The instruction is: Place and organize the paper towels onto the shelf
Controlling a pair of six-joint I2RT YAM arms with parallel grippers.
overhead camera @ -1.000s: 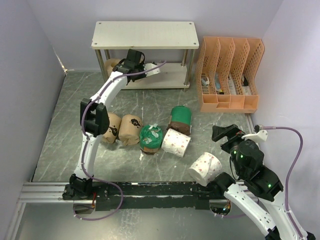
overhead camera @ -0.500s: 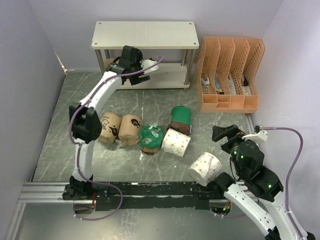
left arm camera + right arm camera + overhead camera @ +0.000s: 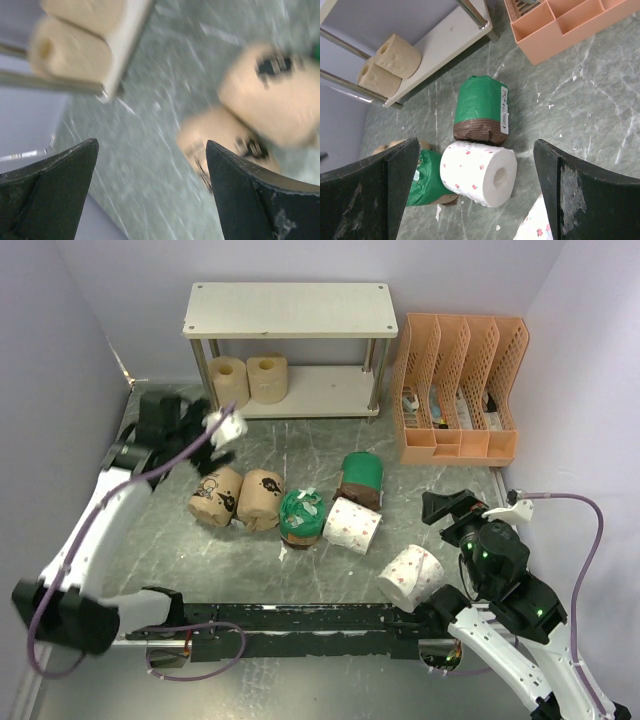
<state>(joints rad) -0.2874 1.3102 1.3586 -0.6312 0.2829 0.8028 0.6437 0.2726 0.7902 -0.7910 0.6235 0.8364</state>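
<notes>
Compared with one second earlier, the left arm (image 3: 100,510) no longer reaches into the low two-tier shelf of off-white boards and silver metal legs (image 3: 287,310). It now lies over the left side of the grey marbled table (image 3: 420,455). The left gripper (image 3: 212,428) is clear of the shelf, with its jaws spread wide and holding nothing. Two plain tan paper rolls (image 3: 230,381) now stand upright side by side at the left end of the lower board. The right gripper (image 3: 476,144) is unchanged: jaws released and empty, above the table's right side.

Six rolls remain on the table:
- two tan labelled rolls (image 3: 215,496), lying together;
- two green-wrapped rolls with brown ends (image 3: 361,478);
- two white pink-dotted rolls (image 3: 352,525).

The left wrist view is smeared by motion, so the label print is unreadable. In the right wrist view the bottom edge cuts off the nearest white roll, and a finger (image 3: 365,195) hides most of the tan labelled rolls. The contents of the orange perforated file organizer (image 3: 460,390) are too small to identify.
</notes>
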